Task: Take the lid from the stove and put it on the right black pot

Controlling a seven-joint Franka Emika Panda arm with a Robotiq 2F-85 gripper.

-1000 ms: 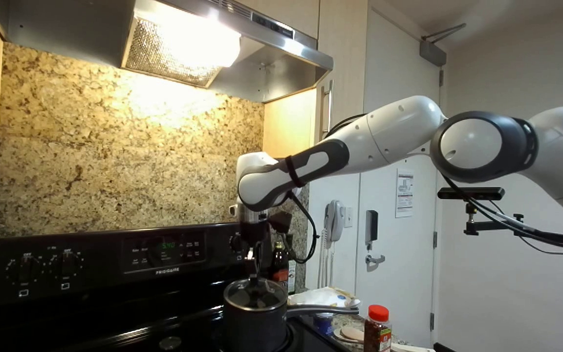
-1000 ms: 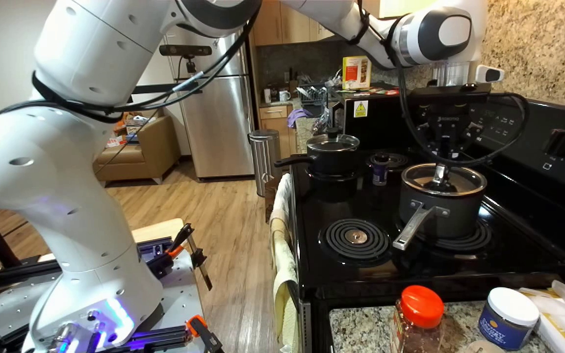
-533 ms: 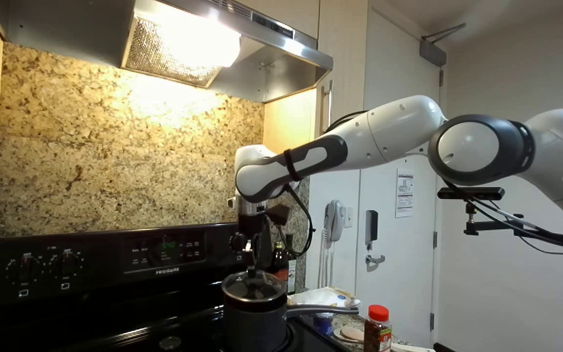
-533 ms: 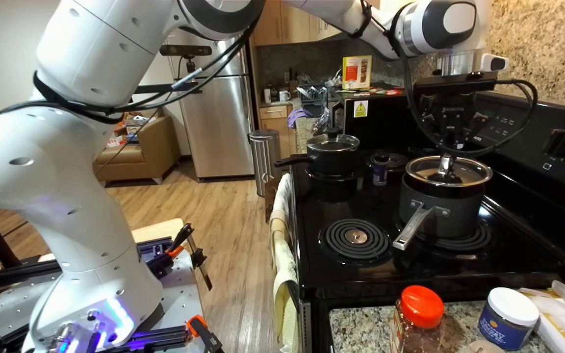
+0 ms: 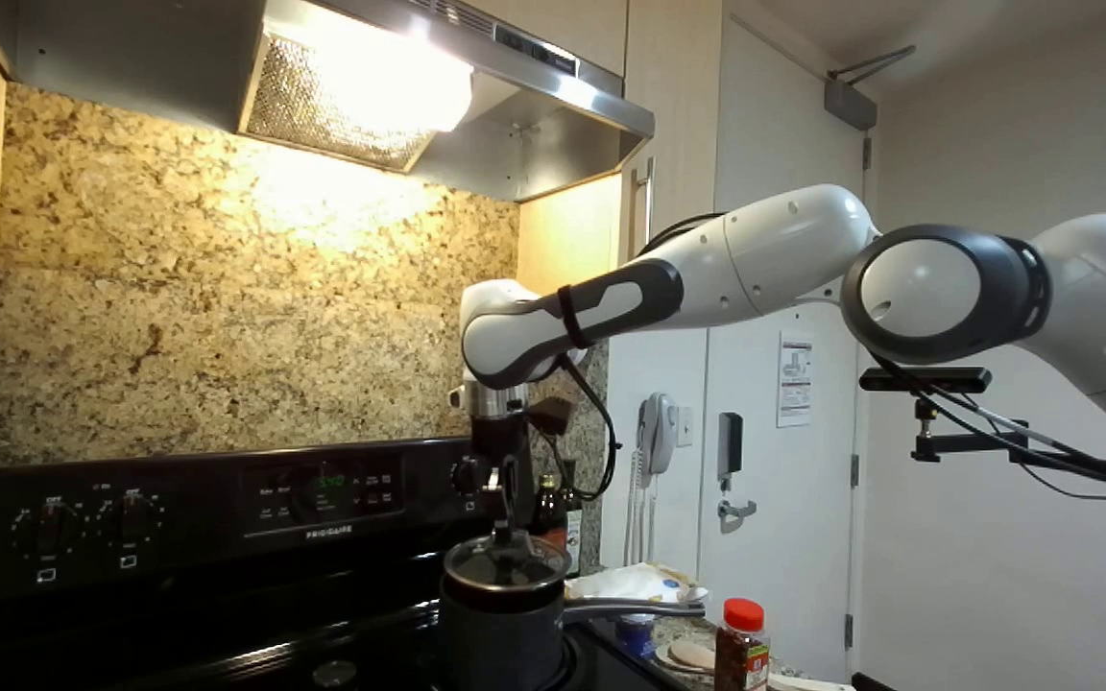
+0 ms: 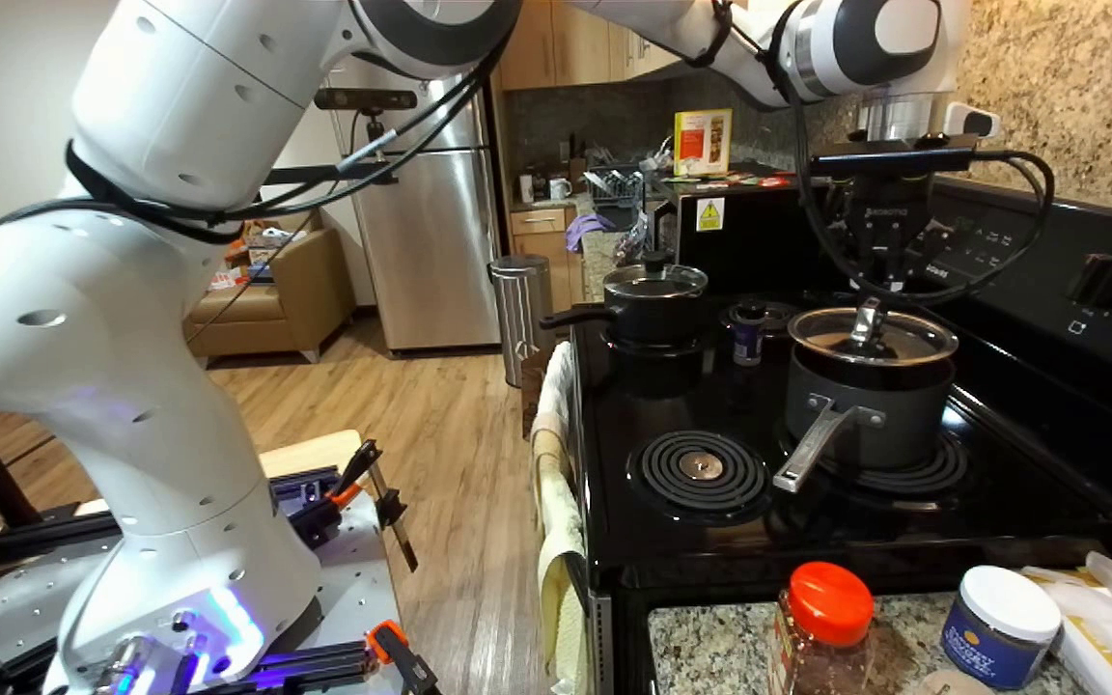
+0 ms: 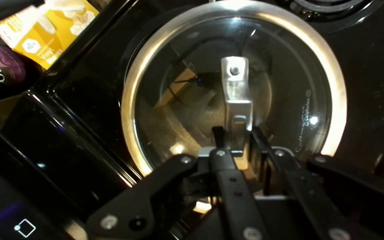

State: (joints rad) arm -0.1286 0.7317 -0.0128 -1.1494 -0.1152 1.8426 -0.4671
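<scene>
The lid (image 6: 908,340) is round glass with a shiny metal rim and a metal strap handle (image 7: 235,88). My gripper (image 7: 238,133) is shut on this handle, one finger on each side. The lid hangs slightly tilted just above the right black pot (image 6: 903,415), with a dark gap between them in both exterior views. The pot stands on a rear coil of the black stove (image 6: 691,405), its long metal handle pointing outward. In an exterior view, the lid (image 5: 505,566) also shows over the pot (image 5: 505,648). The wrist view's lid covers most of the pot.
Another black pot (image 6: 655,309) with its own glass lid stands on the stove, with a small bottle (image 6: 748,338) near it. A red-capped jar (image 6: 824,618) and a white-lidded jar (image 6: 1000,627) stand on the counter. An oil bottle (image 7: 0,66) stands beside the stove.
The lid sat lower, at the pot's rim, one second ago. My gripper has lifted it a little. In the last half second it shifted slightly sideways and tilted.
</scene>
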